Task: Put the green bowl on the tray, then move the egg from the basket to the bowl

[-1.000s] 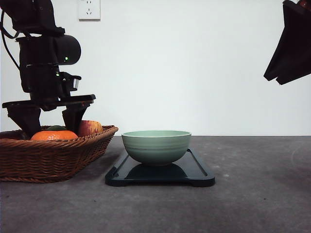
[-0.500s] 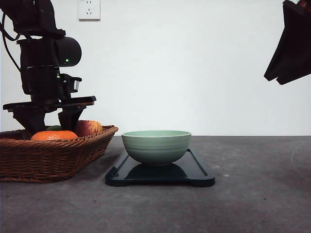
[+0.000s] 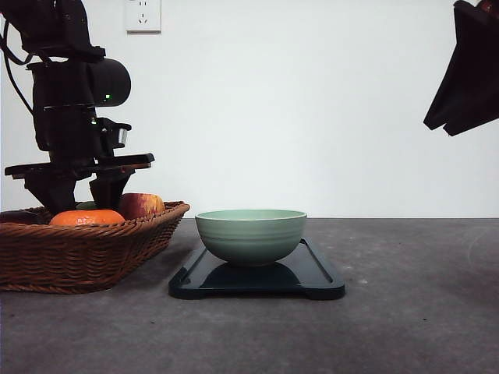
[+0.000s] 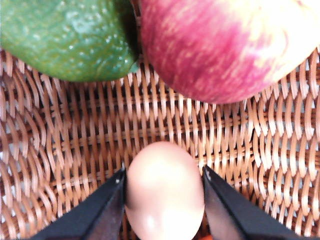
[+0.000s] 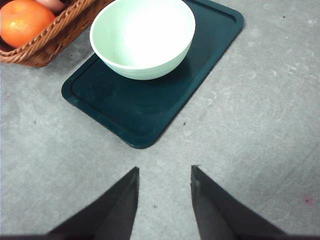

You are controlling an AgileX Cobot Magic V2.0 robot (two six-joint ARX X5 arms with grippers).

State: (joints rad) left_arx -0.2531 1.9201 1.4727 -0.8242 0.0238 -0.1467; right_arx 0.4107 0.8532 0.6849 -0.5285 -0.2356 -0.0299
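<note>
The green bowl [image 3: 250, 234] [image 5: 142, 35] stands upright on the dark tray [image 3: 312, 274] [image 5: 150, 110] in the middle of the table. At the left is the wicker basket [image 3: 86, 253] [image 4: 75, 150]. My left gripper [image 3: 78, 195] [image 4: 164, 200] reaches down into it. In the left wrist view the tan egg [image 4: 164, 190] lies on the weave, and both black fingers [image 4: 102, 212] press against its sides. My right gripper [image 5: 164, 200] hangs high at the right [image 3: 468, 70], open and empty, above bare table in front of the tray.
A red-yellow apple [image 4: 225, 45] [image 3: 144, 205] and a green fruit [image 4: 65, 37] lie in the basket just beyond the egg. An orange [image 3: 86, 217] [image 5: 25, 20] sits near the basket's front rim. Grey tabletop [image 3: 405, 312] stretches right of the tray.
The left gripper's fingers have drawn closer together inside the basket, closing onto the egg. The bowl, the tray and the right arm have not moved.
</note>
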